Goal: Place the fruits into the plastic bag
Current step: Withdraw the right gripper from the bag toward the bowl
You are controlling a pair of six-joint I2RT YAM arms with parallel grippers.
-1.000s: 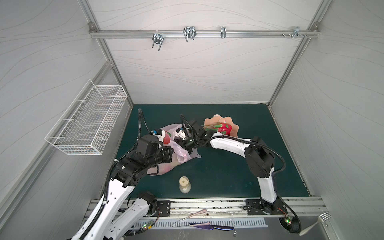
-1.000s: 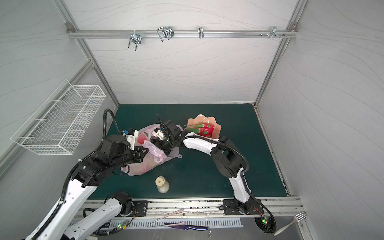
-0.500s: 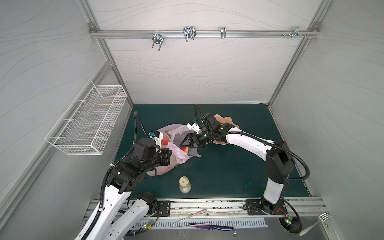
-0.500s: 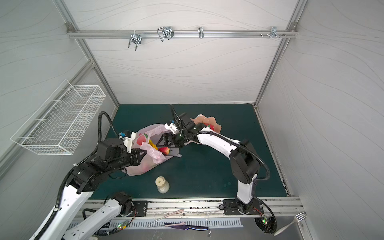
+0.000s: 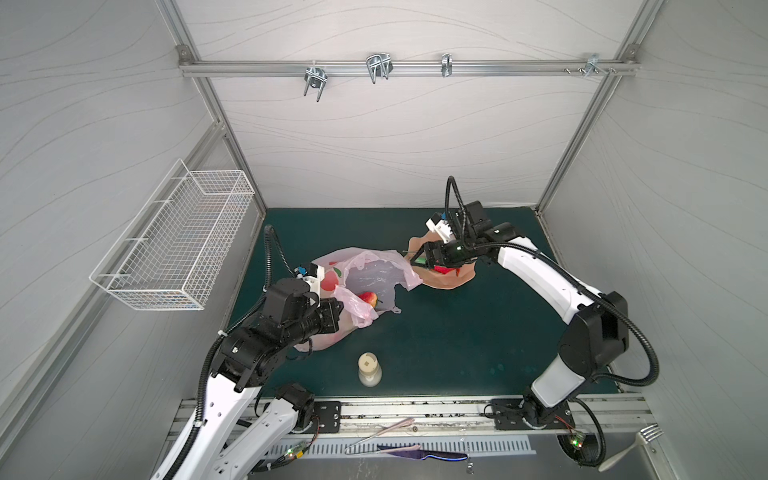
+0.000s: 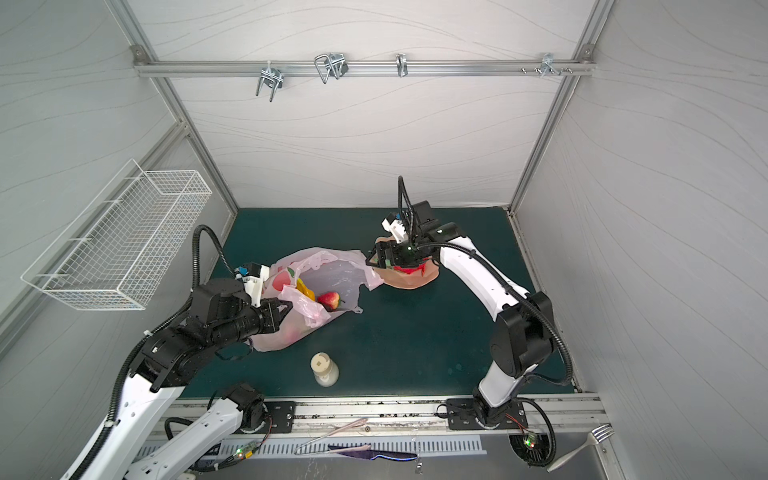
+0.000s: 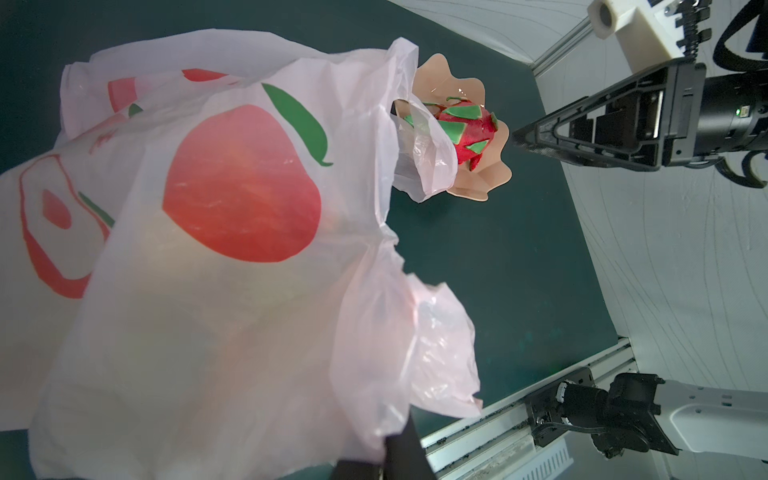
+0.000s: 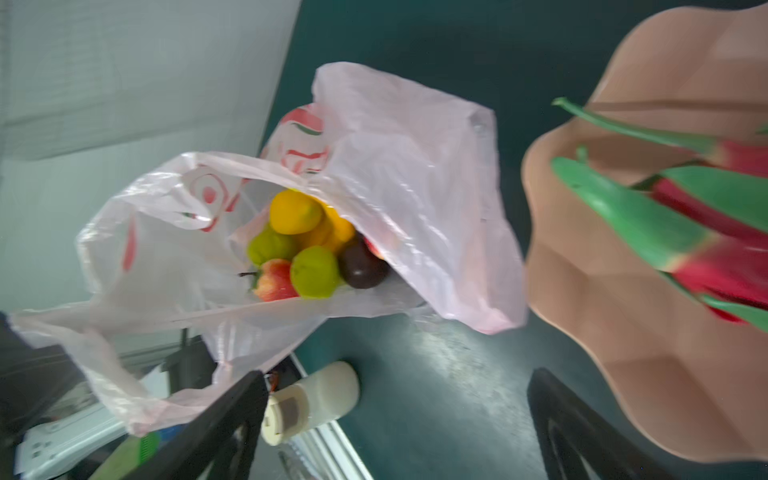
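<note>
1. Fruits (image 8: pixel 307 245) lie heaped inside the bag (image 5: pixel 374 266), left of centre on the worktop (image 5: pixel 457 340).
2. Left pincer (image 6: pixel 289 308) is pressed together, seemingly on the bag's near-left rim.
3. Right pincer (image 6: pixel 371 259), jaws apart, hovers at the dish (image 5: pixel 449 282) just right of the bag; a red-green fruit (image 7: pixel 465 129) lies in it.

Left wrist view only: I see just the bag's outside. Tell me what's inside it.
Observer: In the right wrist view the plastic bag holds a dark plum, two green fruits and yellow fruits.
Operator: Report the left gripper.
Observer: In a top view the left gripper is shut on the bag's mouth edge.
Operator: Name anything else nearby.
Observer: A cream bottle stands upright on the green mat, apart from the bag.
</note>
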